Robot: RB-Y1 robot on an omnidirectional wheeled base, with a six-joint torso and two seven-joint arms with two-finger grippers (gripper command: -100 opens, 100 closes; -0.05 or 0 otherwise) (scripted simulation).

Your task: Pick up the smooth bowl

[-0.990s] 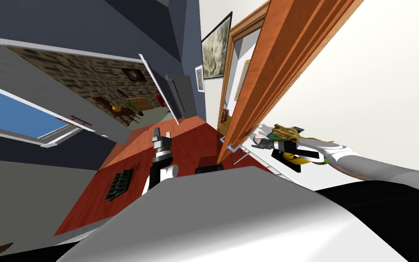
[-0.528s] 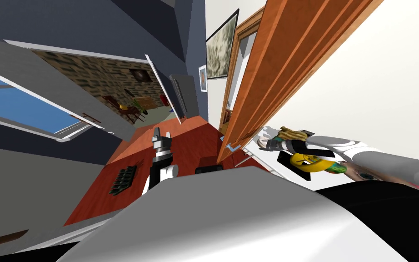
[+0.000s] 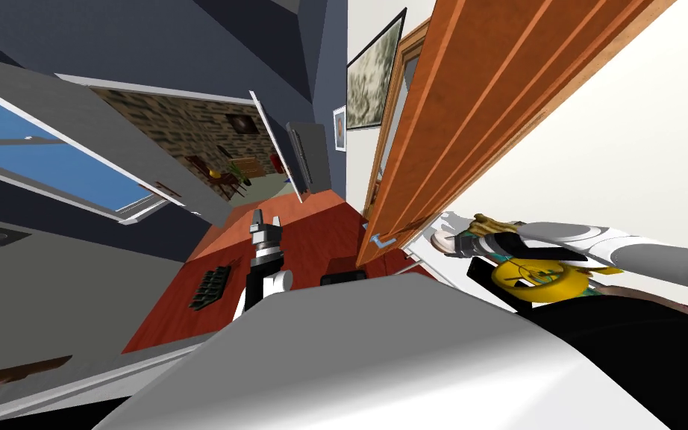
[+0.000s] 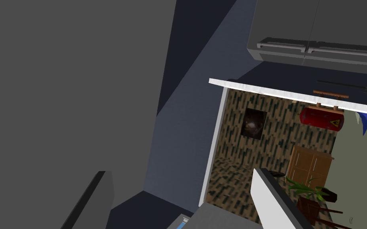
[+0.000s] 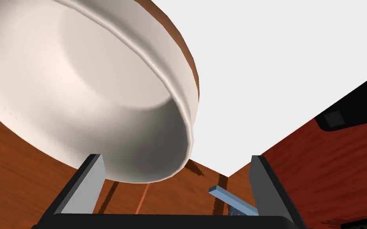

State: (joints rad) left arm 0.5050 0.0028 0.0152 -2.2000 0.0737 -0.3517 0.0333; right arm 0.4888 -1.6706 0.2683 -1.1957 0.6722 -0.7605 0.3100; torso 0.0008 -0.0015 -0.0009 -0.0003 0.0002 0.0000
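Body's swung a bit; R end effector [image 5: 176, 159] is wide open, empty, w/ white bowl [image 5: 79, 87] right ahead on white counter [image 5: 27, 171] near its edge, so grasp's next.

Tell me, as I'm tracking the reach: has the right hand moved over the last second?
Yes. In the head view the right hand has shifted right, away from the blue door handle, which hardly moved.
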